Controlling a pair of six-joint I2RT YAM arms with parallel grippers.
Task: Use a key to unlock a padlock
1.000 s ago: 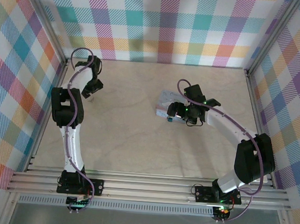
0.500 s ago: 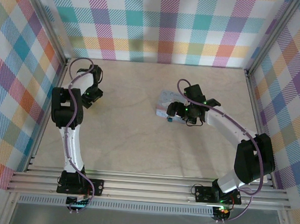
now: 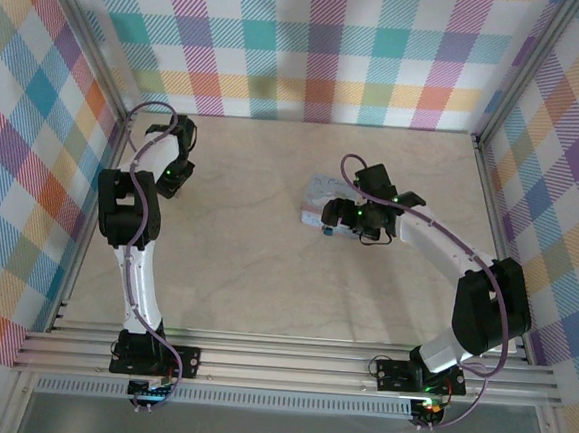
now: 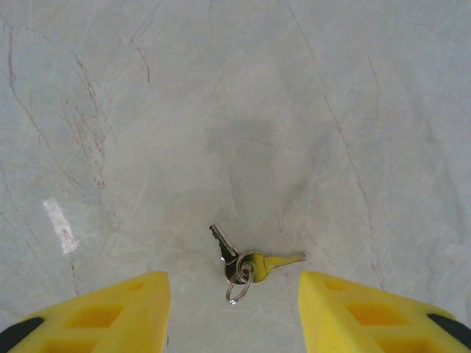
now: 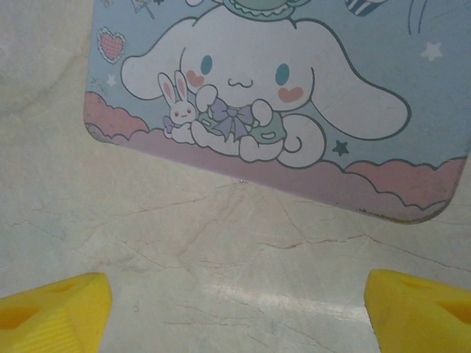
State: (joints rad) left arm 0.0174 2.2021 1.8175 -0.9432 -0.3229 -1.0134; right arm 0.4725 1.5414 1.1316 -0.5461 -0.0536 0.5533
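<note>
**Plaid-walled cell: key lies loose under the left gripper**

Pastel plaid walls [image 3: 323, 49] close in a pale marbled table [image 3: 264, 285]. From the top camera I see my left arm reaching toward the table's far-left corner, with the left gripper [image 3: 175, 179] pointing down at the surface. My right arm curves in from the near-right corner. The right gripper [image 3: 336, 216] hangs over the near edge of a pale blue cartoon-printed box [image 3: 317, 189], which lies right of centre.

On the left wrist camera, both yellow fingers [image 4: 110, 312] stand apart and grasp nothing. The key [image 4: 221, 245], greyish, lies flat on the table between them and touches neither. A small split ring [image 4: 237, 289] joins it to a brassy second key [image 4: 280, 259].

On the right wrist camera, the yellow fingertips [image 5: 55, 309] sit wide apart in the lower corners, released, with bare table between them. The box lies flat just beyond them, its white cartoon dog [image 5: 250, 73] and pink cloud border facing up.
</note>
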